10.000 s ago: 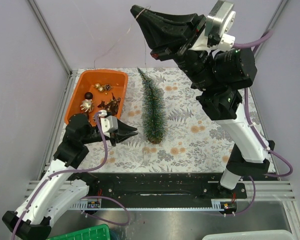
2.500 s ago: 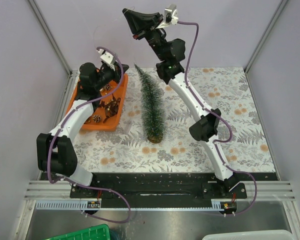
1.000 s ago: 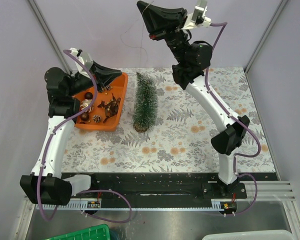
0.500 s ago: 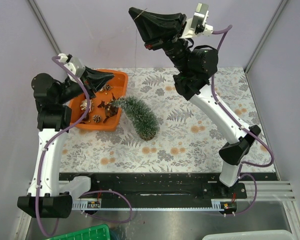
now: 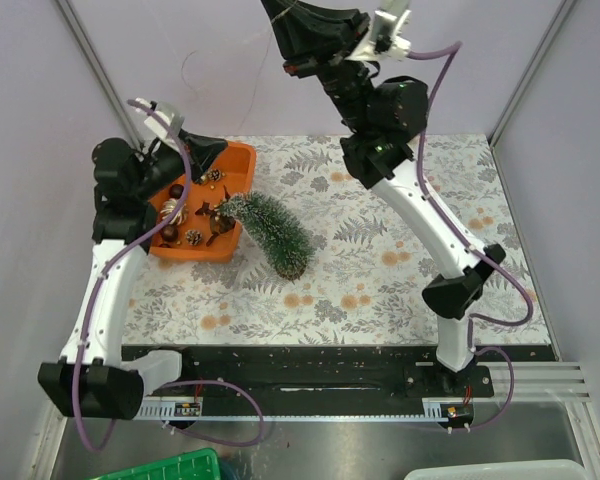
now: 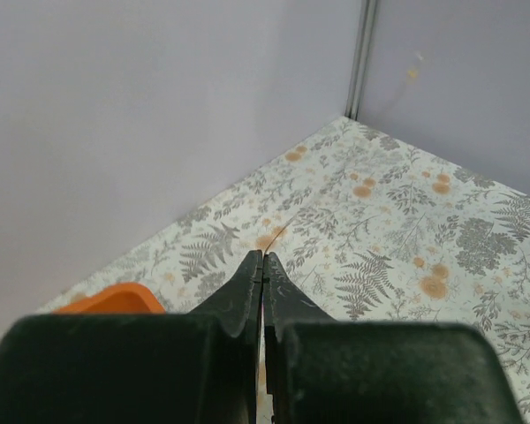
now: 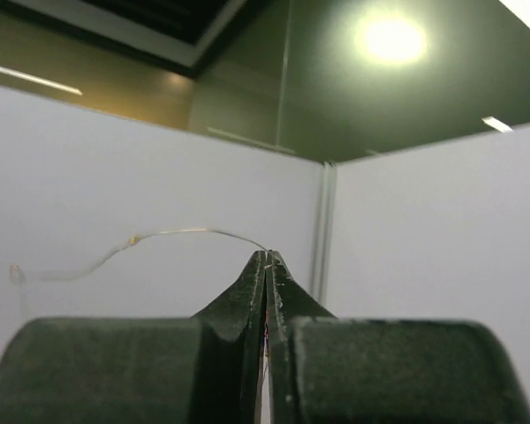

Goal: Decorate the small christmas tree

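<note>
The small christmas tree (image 5: 270,232), dark green with frosty tips, is tipped over to the left; its tip reaches the right rim of the orange tray (image 5: 242,160) and its brown base (image 5: 293,266) points toward me. My left gripper (image 5: 223,147) hovers over the tray's far end, shut on a thin wire (image 6: 285,232) that leaves its tips (image 6: 263,254). High above the tree, my right gripper (image 5: 268,8) is also shut on a thin wire (image 7: 185,231), which arcs left from its tips (image 7: 267,254) and carries tiny beads.
Gold and brown ornaments and pine cones (image 5: 185,215) lie in the tray. Lilac walls with metal corner posts (image 5: 100,70) close in the floral-patterned table (image 5: 400,250). A green bin (image 5: 170,468) and a white bin (image 5: 500,470) sit below the front rail.
A second ago the tree stood upright; it has toppled left toward the tray and stays there. The right gripper has sunk slightly, and the left has shifted over the tray.
</note>
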### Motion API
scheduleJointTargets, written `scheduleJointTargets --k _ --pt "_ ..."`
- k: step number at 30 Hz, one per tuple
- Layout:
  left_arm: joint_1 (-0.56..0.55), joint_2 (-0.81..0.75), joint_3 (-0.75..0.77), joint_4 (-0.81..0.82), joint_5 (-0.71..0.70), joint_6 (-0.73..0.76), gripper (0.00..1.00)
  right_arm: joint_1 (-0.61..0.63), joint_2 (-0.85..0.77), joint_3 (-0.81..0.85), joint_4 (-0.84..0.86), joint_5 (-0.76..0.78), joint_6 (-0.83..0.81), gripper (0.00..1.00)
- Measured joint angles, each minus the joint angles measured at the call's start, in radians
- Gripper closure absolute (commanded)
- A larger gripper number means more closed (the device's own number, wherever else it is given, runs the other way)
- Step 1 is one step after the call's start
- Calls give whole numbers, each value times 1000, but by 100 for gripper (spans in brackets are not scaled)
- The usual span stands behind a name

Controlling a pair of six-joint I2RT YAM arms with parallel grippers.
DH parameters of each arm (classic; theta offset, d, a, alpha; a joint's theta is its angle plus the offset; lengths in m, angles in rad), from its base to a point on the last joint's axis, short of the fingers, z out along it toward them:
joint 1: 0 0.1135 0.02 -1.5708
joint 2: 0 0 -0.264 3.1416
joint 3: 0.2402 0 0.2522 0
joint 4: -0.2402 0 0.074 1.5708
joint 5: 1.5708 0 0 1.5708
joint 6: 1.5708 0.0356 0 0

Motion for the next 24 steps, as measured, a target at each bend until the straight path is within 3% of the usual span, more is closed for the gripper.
scheduleJointTargets --k 8,11,14,17,24 --pt "-48 99 -65 -11 -99 5 99 -50 147 18 -103 61 -72 100" --pt "-57 98 -103 11 -100 3 60 -84 169 12 -124 95 -73 100" --pt "-64 98 -143 35 -89 -8 37 -120 160 -39 -102 147 -83 100" --pt "-67 98 -162 38 -77 -23 1 -160 138 -111 -94 190 -89 100" --pt "-58 39 -138 -91 -106 64 1 -253 -18 -433 -62 271 -95 100"
